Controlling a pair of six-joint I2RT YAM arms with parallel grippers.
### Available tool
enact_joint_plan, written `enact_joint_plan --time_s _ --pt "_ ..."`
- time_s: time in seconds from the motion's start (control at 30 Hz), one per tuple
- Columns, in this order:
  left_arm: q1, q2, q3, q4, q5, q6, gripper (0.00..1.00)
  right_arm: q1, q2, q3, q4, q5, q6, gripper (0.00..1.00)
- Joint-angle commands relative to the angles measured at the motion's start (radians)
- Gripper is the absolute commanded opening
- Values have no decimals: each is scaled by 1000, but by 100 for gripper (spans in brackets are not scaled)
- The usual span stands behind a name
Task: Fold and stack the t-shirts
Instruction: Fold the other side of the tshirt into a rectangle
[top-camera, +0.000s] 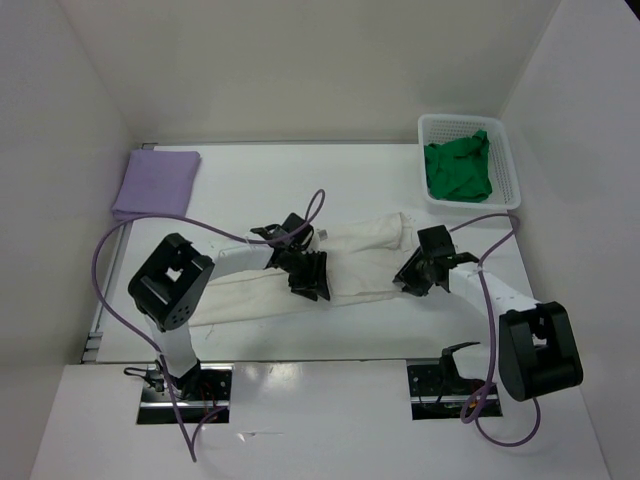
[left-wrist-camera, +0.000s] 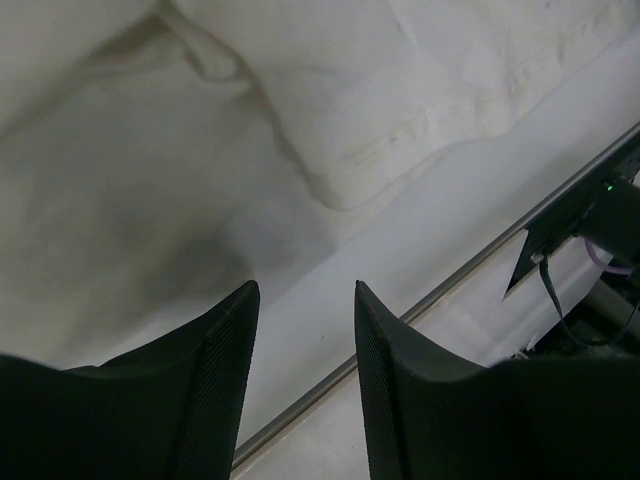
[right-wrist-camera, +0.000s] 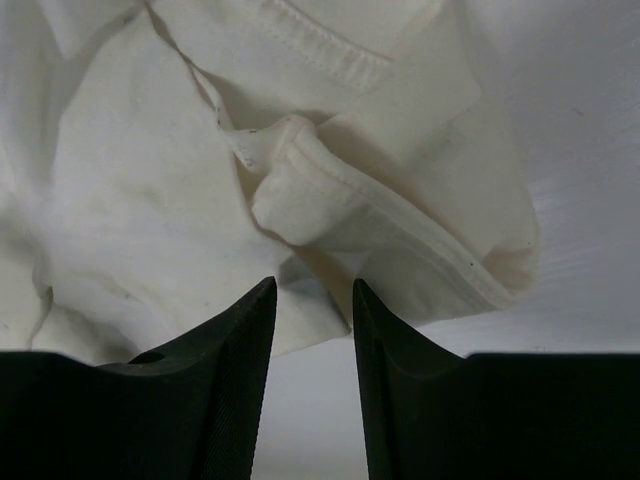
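I work in what looks like a robotics lab test cell: my left arm (top-camera: 172, 288) and right arm (top-camera: 538, 350) are bolted through metal plates (top-camera: 216, 390) to the near edge of a white table (top-camera: 300, 185), plain white panels (top-camera: 300, 70) wall it in on three sides, and purple cables (top-camera: 97, 262) loop from my joints.

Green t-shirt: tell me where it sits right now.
In the top view, the green t-shirt lies bunched inside the white mesh basket at the far right corner of the table, beyond the off-white t-shirt spread mid-table.
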Motion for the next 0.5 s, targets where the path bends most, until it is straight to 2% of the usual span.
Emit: enact_joint_plan --time_s 0.0,0.2,0.47 --pt "-24 39 26 21 60 18 51 20 -12 -7 36 19 22 43" --pt "-33 48 38 59 60 -38 51 29 -44 -37 36 19 44 43" --pt "-33 7 26 143 -89 -189 51 29 -64 -37 27 38 53 36"
